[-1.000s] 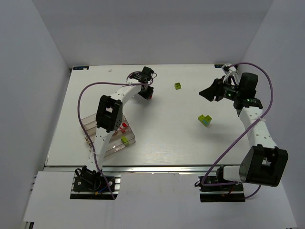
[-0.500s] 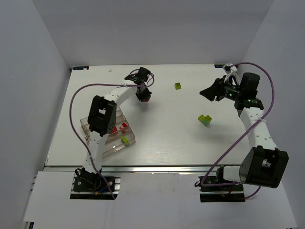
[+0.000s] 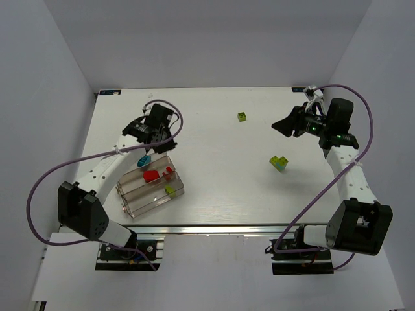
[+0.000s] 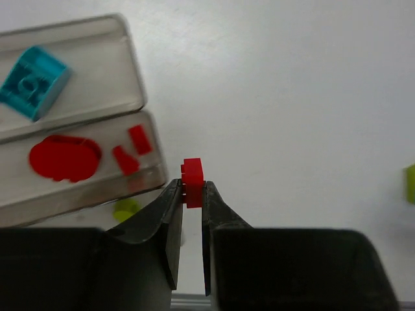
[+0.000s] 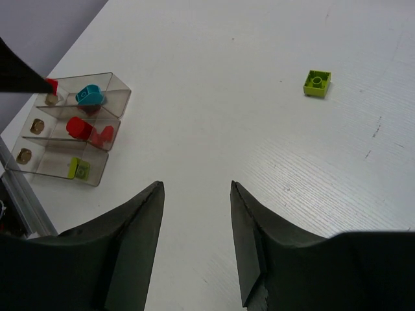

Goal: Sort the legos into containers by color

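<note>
- While the left gripper (image 4: 190, 194) clenched a small red plastic brick (image 4: 192, 176) near the clear plastic trough row (image 4: 133, 72), cyan, red and lime pieces sat sorted inside.
- Loose on the table (image 3: 214, 175): lime-green square brick (image 3: 242, 116), lime-and-cyan stacked brick (image 3: 279, 163).
- Right gripper (image 5: 196, 188) gaped, empty.

A lab test cell: white table (image 3: 220, 188), plain walls (image 3: 207, 45), left arm (image 3: 104, 172) and right arm (image 3: 350, 176) bolted on.
</note>
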`<action>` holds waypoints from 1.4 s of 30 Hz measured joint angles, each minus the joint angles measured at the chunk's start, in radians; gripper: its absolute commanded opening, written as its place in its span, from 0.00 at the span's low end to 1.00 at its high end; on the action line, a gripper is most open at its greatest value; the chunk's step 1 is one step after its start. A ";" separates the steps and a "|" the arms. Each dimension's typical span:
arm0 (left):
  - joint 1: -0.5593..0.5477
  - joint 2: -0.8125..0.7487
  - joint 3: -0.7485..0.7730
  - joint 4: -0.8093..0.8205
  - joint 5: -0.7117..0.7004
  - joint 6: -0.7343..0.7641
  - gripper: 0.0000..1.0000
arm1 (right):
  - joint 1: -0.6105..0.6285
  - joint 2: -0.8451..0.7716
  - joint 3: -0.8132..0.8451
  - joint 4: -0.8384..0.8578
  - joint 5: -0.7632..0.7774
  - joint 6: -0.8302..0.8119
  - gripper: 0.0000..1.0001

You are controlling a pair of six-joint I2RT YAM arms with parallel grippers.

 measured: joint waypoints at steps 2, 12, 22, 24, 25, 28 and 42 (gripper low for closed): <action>0.003 -0.030 -0.080 -0.033 -0.017 0.017 0.00 | 0.000 0.000 0.000 0.000 0.000 0.000 0.51; 0.063 -0.052 -0.246 -0.116 -0.084 0.067 0.00 | 0.000 0.000 0.000 0.001 -0.006 0.002 0.52; 0.086 0.029 -0.250 -0.101 -0.098 0.077 0.71 | 0.000 0.001 -0.002 0.003 -0.012 0.001 0.59; 0.086 0.030 -0.251 -0.102 -0.100 0.077 0.77 | 0.000 0.003 -0.002 0.003 -0.016 0.000 0.62; 0.086 0.027 -0.251 -0.102 -0.101 0.074 0.79 | 0.000 0.004 -0.002 0.003 -0.018 -0.002 0.64; 0.086 0.016 -0.251 -0.102 -0.102 0.075 0.80 | 0.000 0.014 -0.002 0.002 -0.024 -0.011 0.72; 0.091 -0.283 -0.457 0.379 0.510 0.345 0.98 | 0.055 0.128 0.111 -0.282 0.318 -0.419 0.79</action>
